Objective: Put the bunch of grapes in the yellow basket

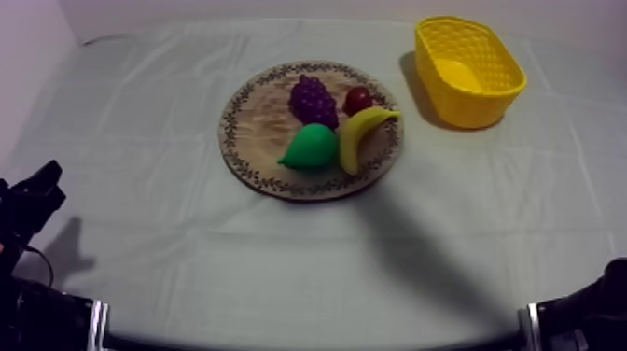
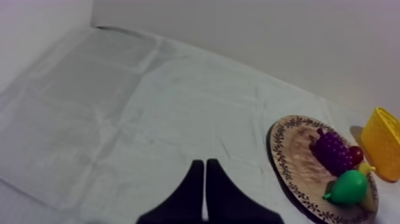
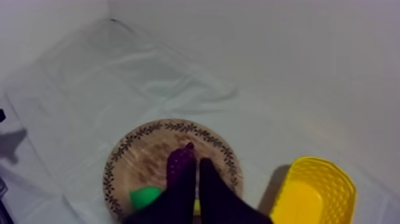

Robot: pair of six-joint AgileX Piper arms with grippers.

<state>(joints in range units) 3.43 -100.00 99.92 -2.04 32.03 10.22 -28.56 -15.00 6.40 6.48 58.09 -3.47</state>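
While the left end effector (image 2: 204, 164) and the right end effector (image 3: 198, 170) are clenched on nothing, the right is high above the tabletop, facing the bunch of grapes (image 1: 313, 101), its long axis running far-to-near on the wooden board (image 1: 252, 131), just beyond the pear (image 1: 313, 147). The yellow basket (image 1: 471, 107) is standing empty at the far right corner, likely favouring the right arm.

Pear (image 1: 311, 147) just beside banana (image 1: 362, 137), maybe touching; small red fruit (image 1: 357, 100) nr banana tip.
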